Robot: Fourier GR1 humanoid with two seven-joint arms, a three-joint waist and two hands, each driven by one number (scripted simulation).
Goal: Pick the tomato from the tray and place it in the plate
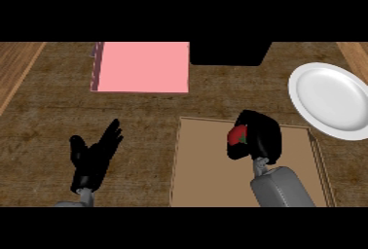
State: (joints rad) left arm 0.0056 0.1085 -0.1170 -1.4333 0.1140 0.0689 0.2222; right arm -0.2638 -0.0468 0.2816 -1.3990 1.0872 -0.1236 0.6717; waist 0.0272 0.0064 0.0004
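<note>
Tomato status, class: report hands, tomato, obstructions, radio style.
Right hand curled round tomato over tray. Left hand open, resting. Plate bare, nothing between.

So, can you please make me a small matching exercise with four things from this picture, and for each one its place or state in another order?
Things:
1. tomato
2. plate
3. left hand
4. pink board

Places or states:
A. open, fingers up, at the lower left
B. at the back of the counter, left of centre, nothing on it
C. held in the right hand, over the tray
D. white, at the right edge, nothing on it

Pairs: 1-C, 2-D, 3-A, 4-B
</note>
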